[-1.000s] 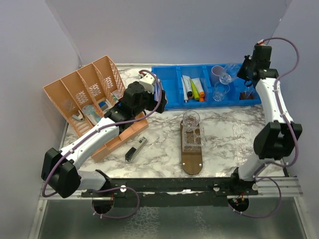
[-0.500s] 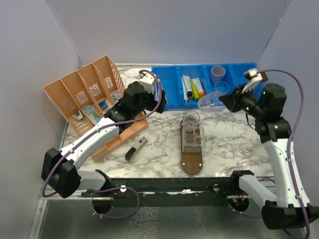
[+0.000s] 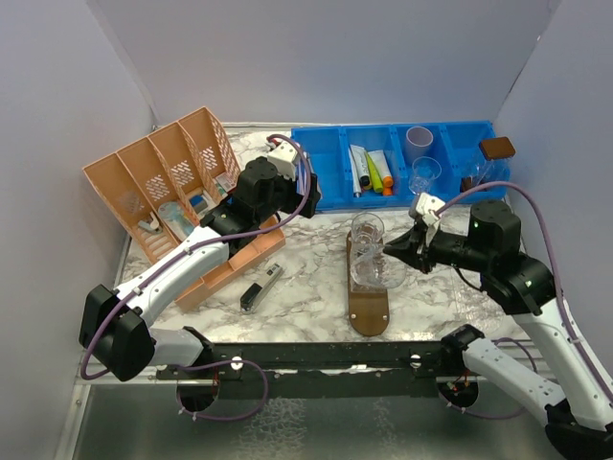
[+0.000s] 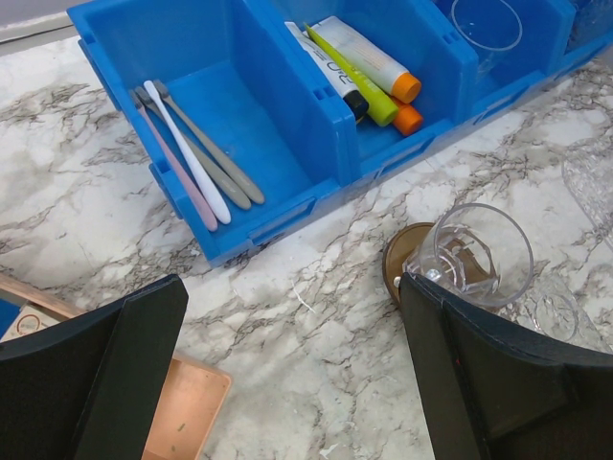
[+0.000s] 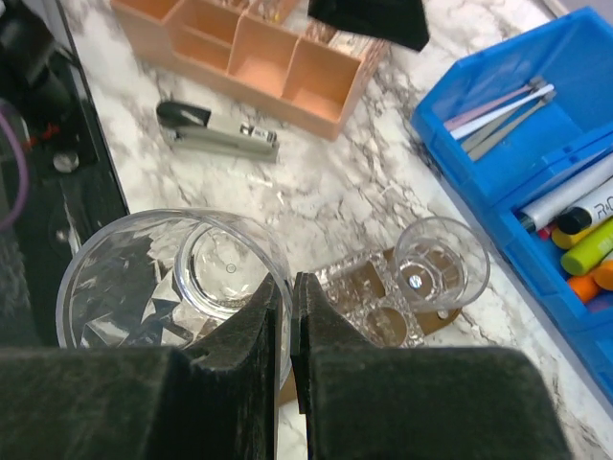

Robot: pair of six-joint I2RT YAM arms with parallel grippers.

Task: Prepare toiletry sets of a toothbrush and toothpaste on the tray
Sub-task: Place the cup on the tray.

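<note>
- Placing a cup, by the look of it: pinching the rim of a clear cup [image 3: 369, 268] in the right gripper [image 5: 290, 297], fingers closed narrow on the wall, and holding it tilted above the middle of the tray [image 3: 370, 318].
- Finding the tray lengthwise near the front-centre of the bench [image 3: 306, 287], already carrying another cup [image 3: 366, 228] at its far end.
- Needing next, probably, to right the held cup and lower it onto bare wood nearer the front edge, without knocking the standing cup.
- Holding the left gripper [image 4: 292, 355] wide and empty just in front of the blue bin [image 4: 316, 115] along the back edge, with toothbrushes [image 4: 196, 158] and tubes [image 4: 369, 67] waiting inside.
- Seeing open room toward the right edge, with a stapler [image 3: 261, 285] and orange basket [image 3: 144, 182] crowding the left.
</note>
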